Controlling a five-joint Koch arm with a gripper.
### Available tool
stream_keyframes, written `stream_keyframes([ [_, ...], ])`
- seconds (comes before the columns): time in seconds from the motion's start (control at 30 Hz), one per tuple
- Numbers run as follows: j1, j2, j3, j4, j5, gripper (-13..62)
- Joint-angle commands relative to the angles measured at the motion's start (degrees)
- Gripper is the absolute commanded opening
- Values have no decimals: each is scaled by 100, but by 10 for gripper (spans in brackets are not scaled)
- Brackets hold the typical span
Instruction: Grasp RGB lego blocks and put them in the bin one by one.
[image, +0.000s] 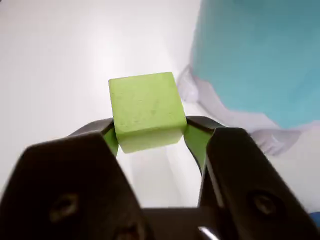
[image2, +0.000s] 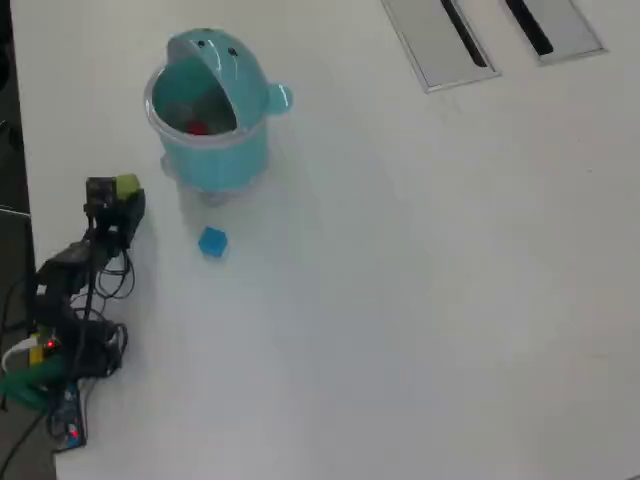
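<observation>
The bin (image2: 212, 150) stands on the table (image2: 420, 280), teal, round, lid flipped up, the red block (image2: 197, 127) inside; it looks light and stiff. Just left of it in the overhead view, the gripper (image: 150, 136) is clamped on the green block (image: 146, 109), squeezing two opposite flat faces, the sound place to hold a small, hard, likely light and somewhat slick cube. The blue block (image2: 212, 241) lies on the table near the bin's foot, best taken the same way.
</observation>
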Motion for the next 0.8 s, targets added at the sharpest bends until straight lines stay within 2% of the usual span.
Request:
stream_keyframes([
  [0.0,97,554,-167,114,-9,117],
  [0.27,650,1863,-457,1582,-334,116],
  [0.43,949,2294,-853,2127,-378,99],
  [0.77,1318,2382,-3410,3349,-1063,100],
])
